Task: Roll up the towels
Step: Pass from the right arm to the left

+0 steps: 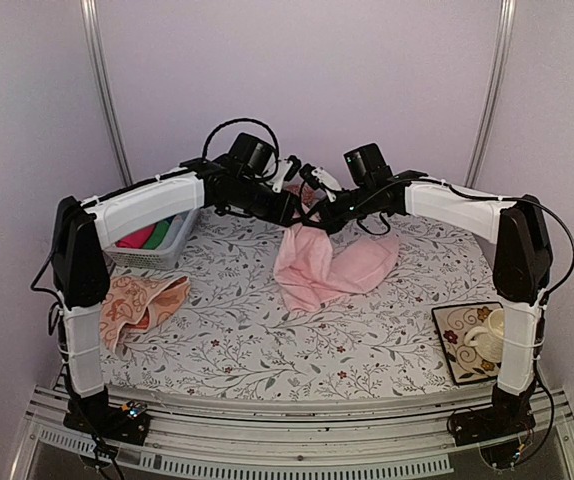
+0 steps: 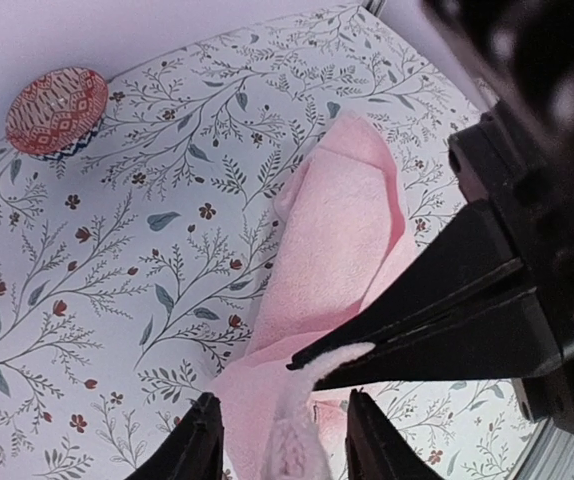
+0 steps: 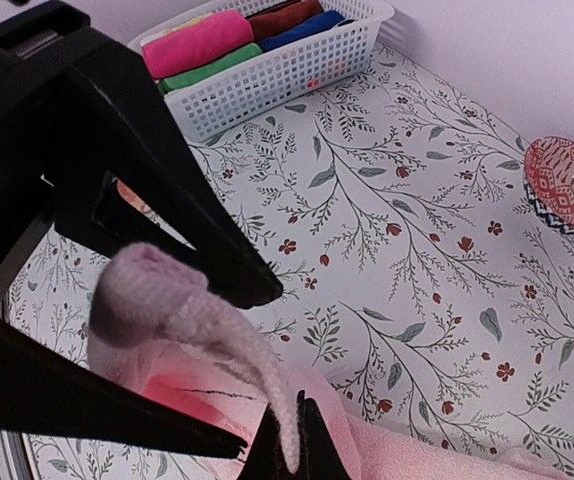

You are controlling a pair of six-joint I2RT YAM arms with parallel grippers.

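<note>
pink towel [image 1: 332, 265]: right of the basket [image 1: 165, 250] on the surface [image 1: 267, 345], one edge lifted, the rest draped down | right end effector [image 3: 292, 455]: pinched tight on that raised edge | left end effector [image 2: 282, 430]: fingers parted, the edge hanging between them | patterned towel [image 1: 142, 305]: crumpled just in front of the basket

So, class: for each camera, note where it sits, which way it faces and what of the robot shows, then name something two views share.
Top external: above and behind the bases, looking down; left arm and right arm meet over the pink towel.
Left wrist: on the left arm, looking down across the towel; left gripper at the bottom edge, right gripper opposite.
Right wrist: facing the basket; own fingertips at bottom, left gripper looming left.
Shared: both wrist views catch the red bowl.
</note>
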